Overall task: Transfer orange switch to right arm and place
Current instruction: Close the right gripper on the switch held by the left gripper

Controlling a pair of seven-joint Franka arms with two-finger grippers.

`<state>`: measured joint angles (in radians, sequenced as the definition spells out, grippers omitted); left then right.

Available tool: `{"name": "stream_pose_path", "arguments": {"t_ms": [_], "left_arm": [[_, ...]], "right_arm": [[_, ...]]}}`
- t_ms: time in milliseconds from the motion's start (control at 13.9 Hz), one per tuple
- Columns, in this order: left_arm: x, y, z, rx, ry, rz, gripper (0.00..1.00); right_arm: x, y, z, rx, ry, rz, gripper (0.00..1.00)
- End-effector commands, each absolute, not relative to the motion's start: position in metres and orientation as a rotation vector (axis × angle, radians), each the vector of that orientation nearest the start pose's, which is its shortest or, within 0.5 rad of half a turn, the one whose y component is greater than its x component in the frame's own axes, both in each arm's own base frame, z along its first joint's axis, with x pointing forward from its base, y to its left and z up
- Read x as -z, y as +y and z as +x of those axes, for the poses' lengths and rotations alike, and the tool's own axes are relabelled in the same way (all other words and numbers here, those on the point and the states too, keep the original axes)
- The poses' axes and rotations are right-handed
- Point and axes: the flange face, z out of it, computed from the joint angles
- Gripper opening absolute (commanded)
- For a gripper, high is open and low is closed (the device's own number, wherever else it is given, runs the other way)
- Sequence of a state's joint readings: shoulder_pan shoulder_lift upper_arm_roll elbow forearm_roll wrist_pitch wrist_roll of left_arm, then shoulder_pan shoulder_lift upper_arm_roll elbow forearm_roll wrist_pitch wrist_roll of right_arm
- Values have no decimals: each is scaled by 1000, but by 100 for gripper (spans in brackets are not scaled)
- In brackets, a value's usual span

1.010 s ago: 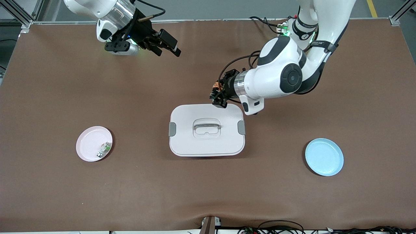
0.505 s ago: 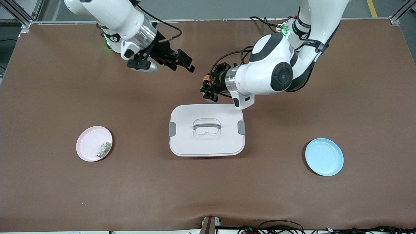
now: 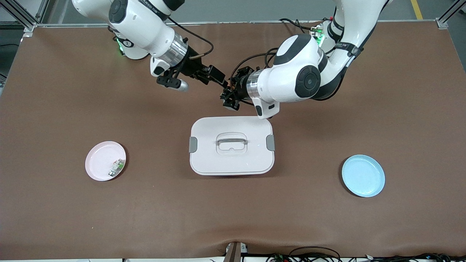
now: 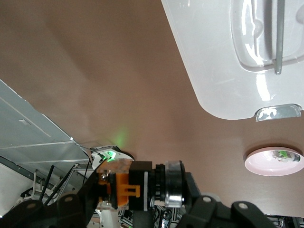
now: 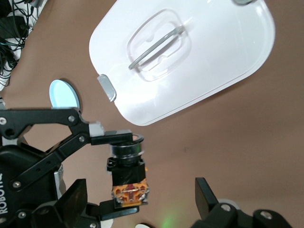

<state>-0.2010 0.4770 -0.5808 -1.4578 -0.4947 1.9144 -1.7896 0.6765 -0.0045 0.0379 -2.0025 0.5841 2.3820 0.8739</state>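
Box (image 3: 231,160) between two plates (image 3: 100,162) (image 3: 364,178); small part (image 3: 116,167) on one

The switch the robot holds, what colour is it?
The switch is black with an orange end, shown best in the right wrist view.

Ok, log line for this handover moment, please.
phase: handover approach | left gripper: shut on orange switch, above table | right gripper: open, beside switch | pink plate: holds whitish-green part

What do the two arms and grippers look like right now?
Both arms are glossy white with black joint discs and silver wrist rings. The left arm wears a black strap and trails black cables to its black left gripper. The right arm has a black cable, a silver wrist camera and a black right gripper. Green lights glow at both bases.
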Motion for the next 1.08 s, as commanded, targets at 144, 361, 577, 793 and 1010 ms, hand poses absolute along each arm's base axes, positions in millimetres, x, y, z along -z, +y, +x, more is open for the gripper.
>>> {"name": "stream_pose_path", "arguments": {"t_ms": [144, 361, 577, 793, 1010], "left_arm": [[-472, -467, 512, -1171, -1838, -2592, 0], [-471, -467, 513, -1176, -1840, -2590, 0], [-472, -467, 514, -1176, -1842, -2592, 0], [-472, -467, 514, -1176, -1842, -2592, 0], [-474, -467, 515, -1177, -1845, -2596, 0]], "right_arm": [[-483, 412, 434, -100, 671, -2434, 100], [-479, 414, 434, -100, 674, -2437, 100], [-478, 414, 434, -104, 675, -2438, 53], [-477, 414, 435, -107, 678, -2439, 18], [-479, 413, 436, -108, 694, -2432, 0]]}}
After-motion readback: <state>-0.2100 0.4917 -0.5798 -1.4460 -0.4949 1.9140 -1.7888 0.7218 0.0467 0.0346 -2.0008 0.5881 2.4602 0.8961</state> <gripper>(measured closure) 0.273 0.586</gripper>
